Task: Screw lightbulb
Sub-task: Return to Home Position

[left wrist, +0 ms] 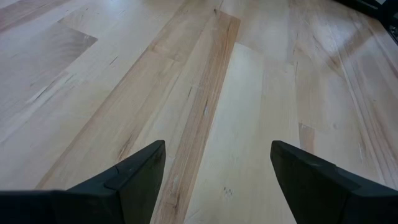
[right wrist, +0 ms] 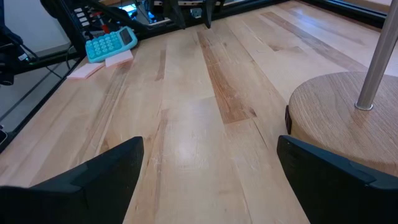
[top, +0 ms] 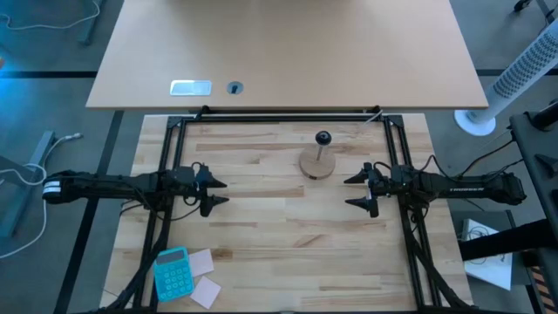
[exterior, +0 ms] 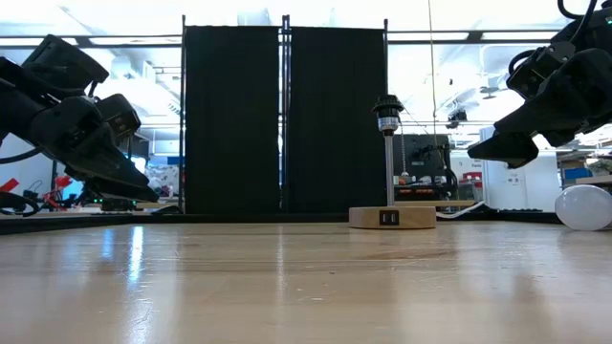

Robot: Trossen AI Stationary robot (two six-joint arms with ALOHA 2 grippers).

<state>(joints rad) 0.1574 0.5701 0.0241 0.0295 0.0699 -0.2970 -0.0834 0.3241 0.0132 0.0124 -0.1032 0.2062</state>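
high view shows the left gripper (top: 225, 193) and right gripper (top: 347, 192) both spread wide and empty, flanking the lamp (top: 319, 162). low view puts the lightbulb (exterior: 585, 207) on the bench (top: 261, 235), seemingly below the right gripper; homing should lift clear of it.

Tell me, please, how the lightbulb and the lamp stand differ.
The lightbulb is a glossy white globe; the lamp stand is a wooden disc with a metal post and black socket. The lightbulb lies low; the lamp stand rises upright. Both rest on the table.
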